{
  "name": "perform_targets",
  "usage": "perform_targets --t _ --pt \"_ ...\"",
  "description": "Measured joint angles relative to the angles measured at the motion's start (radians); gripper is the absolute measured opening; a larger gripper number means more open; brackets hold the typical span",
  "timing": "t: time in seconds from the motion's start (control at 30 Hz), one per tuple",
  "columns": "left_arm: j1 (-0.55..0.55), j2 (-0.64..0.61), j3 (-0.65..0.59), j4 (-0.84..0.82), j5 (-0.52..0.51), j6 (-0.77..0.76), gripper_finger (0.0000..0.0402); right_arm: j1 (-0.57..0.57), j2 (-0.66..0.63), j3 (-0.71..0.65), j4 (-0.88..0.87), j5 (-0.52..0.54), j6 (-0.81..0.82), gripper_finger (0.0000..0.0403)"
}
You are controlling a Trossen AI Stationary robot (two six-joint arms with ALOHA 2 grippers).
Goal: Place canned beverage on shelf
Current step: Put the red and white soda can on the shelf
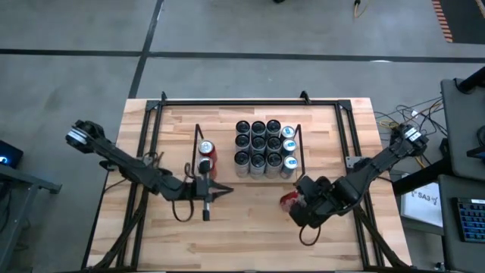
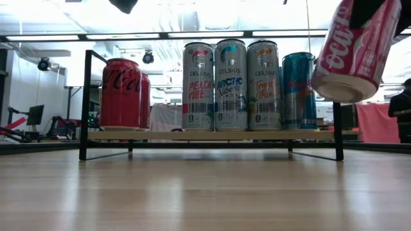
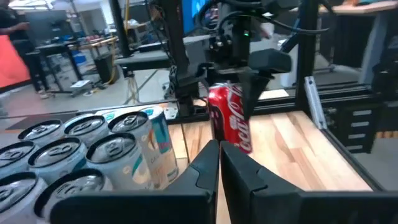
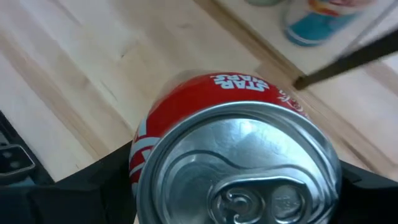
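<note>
The right hand (image 1: 297, 203) grips a red Coca-Cola can (image 2: 355, 48) by its upper end and holds it tilted in the air above the counter (image 1: 250, 235), in front of the shelf's right end. White script runs down the can's side in the low view, cut off by the picture's edge. In the right wrist view the words "STAR" and a second partly readable word curve along the red wall just under the silver lid and pull tab; the fingers at either side are mostly out of view.

The left hand (image 1: 216, 189) hovers with its fingers pressed together and empty, just in front of the shelf's left part.

The shelf (image 2: 212, 136), black wire ends on a light wood base, stands on the counter. Near its left end 2 red Coca-Cola cans (image 1: 205, 155) stand one behind the other; the rear one is largely hidden in the low view. Toward the right stands a block of tall slim cans (image 1: 264, 149): the high view shows 4 columns of 3, 12 in all. The 3 front silver ones read "CELSIUS" (image 2: 230, 85), with "PEACH VIBE" and "ARCTIC Vibe" legible and the third label harder to read. The right-hand column has blue tops; its front can (image 2: 298, 90) is teal, lettering unreadable.
</note>
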Motion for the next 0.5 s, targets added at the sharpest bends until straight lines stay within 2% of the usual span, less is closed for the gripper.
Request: perform_targets --t 0.3,0.5 --pt "-0.033 0.214 0.183 -0.074 -0.060 0.001 0.0000 -0.001 0.102 0.003 0.071 0.001 -0.083 0.0303" --pt "-0.052 0.312 0.275 -0.124 -0.080 0.006 0.0000 -0.001 0.170 0.047 0.069 0.001 -0.125 0.0303"
